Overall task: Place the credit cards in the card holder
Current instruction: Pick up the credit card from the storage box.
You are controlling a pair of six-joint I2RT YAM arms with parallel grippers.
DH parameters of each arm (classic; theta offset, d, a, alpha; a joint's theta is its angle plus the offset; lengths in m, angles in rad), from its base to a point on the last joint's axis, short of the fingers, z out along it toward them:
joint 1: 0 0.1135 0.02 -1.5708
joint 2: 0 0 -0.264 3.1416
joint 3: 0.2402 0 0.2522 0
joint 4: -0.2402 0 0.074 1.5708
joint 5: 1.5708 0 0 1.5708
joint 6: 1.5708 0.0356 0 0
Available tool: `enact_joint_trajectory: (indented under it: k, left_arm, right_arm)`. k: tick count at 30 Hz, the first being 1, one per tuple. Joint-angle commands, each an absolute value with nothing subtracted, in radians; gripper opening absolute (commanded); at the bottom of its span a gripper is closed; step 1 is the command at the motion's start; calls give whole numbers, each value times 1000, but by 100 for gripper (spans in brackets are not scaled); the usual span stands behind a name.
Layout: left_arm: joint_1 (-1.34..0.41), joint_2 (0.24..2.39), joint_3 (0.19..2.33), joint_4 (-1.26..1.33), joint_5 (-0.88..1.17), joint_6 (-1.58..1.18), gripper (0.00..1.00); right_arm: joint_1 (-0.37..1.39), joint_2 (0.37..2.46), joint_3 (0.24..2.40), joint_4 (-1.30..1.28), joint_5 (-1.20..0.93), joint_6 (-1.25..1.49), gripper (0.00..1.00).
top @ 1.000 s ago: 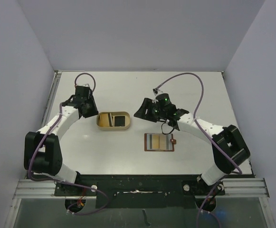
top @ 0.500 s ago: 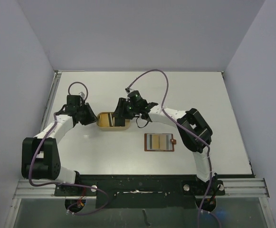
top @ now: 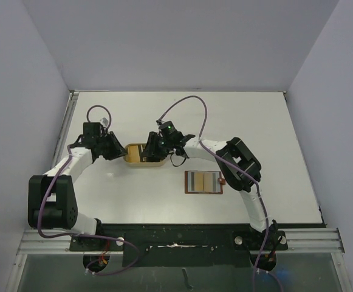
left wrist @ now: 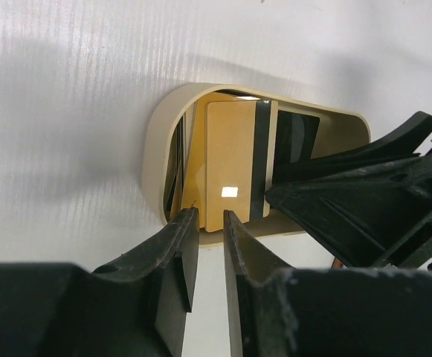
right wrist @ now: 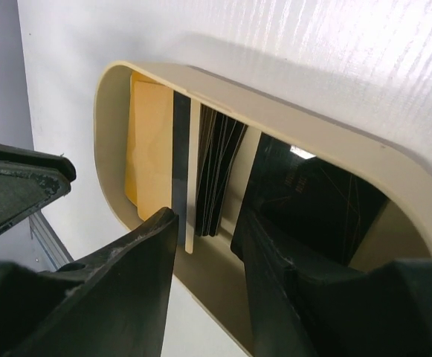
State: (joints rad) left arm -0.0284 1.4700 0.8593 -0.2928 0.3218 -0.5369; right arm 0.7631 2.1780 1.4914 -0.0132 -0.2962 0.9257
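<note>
Top view: the wallet [top: 203, 182] lies open on the table [top: 273, 134], well apart from the tray [top: 143, 165]. The left claw [top: 119, 152] meets the tray's left end, and the right claw [top: 151, 150] hangs over its middle.

Left wrist: narrow jaws straddle the tray's near rim below a tan card [left wrist: 230, 163]; I cannot tell whether they grip.

Right wrist: half-wide jaws flank the upright dark cards [right wrist: 217, 163], with little room either side.

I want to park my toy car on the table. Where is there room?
Bare table lies behind the tray toward the back wall, right of the card holder, and between the tray and the near edge. It is crowded at the tray, where the left claw and right claw meet.
</note>
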Motion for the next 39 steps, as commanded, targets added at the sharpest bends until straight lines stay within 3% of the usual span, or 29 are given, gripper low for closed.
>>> enact_joint_trajectory:
  k: [1, 9, 21, 39]
  left_arm:
    - [-13, 1471, 877, -236, 360, -535, 19]
    - [-9, 1491, 881, -237, 363, -533, 19]
    - [-9, 1515, 888, -246, 350, -523, 18]
    - [-9, 1524, 902, -274, 315, -513, 18]
  right_arm:
    - [772, 2196, 1556, 41, -337, 936, 39]
    - [770, 2218, 1572, 54, -374, 933, 30]
    - [764, 2194, 1546, 87, -378, 926, 7]
    - [748, 2109, 1496, 102, -383, 949, 3]
